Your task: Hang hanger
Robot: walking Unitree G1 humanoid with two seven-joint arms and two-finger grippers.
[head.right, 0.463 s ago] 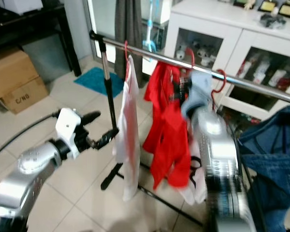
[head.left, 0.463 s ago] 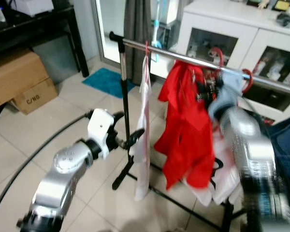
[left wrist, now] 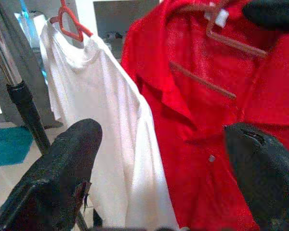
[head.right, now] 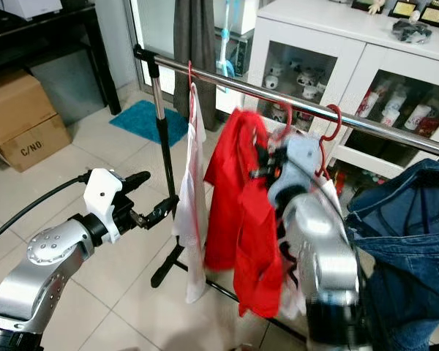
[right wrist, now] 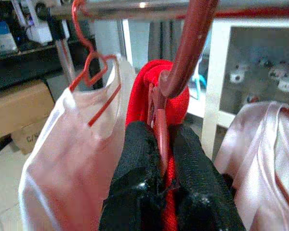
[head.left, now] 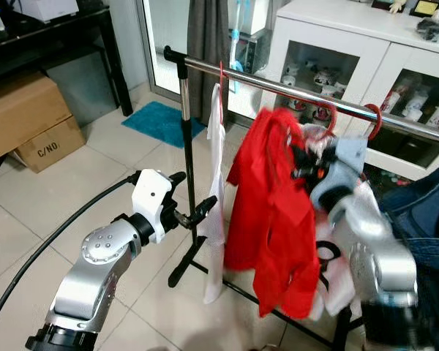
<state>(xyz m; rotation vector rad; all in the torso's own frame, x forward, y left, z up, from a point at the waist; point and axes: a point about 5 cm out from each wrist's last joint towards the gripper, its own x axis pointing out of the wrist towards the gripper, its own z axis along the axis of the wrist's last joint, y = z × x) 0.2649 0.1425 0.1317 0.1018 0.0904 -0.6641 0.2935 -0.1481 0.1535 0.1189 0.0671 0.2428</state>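
A chrome rail [head.left: 241,77] runs across a black clothes rack. My right gripper [head.left: 307,157] is shut on the neck of a red hanger [right wrist: 188,53] that carries a red shirt [head.left: 274,219]. The hanger's hook reaches up to the rail; I cannot tell whether it rests on it. Left of it, a white shirt [head.left: 218,183] hangs on its own red hanger. My left gripper [head.left: 194,191] stands open beside the rack's post, level with the white shirt, with nothing between its fingers [left wrist: 72,159].
Another red hook [head.left: 373,121] with a pale garment hangs further right, and denim [head.left: 432,219] drapes at the far right. A white glass-door cabinet [head.left: 366,44] stands behind the rack. Cardboard boxes [head.left: 29,117], a teal mat [head.left: 161,121] and a black cable [head.left: 51,241] lie on the floor.
My right arm has carried the red shirt a little to the left and slightly lower, and the shirt has swung. The left arm has barely moved.
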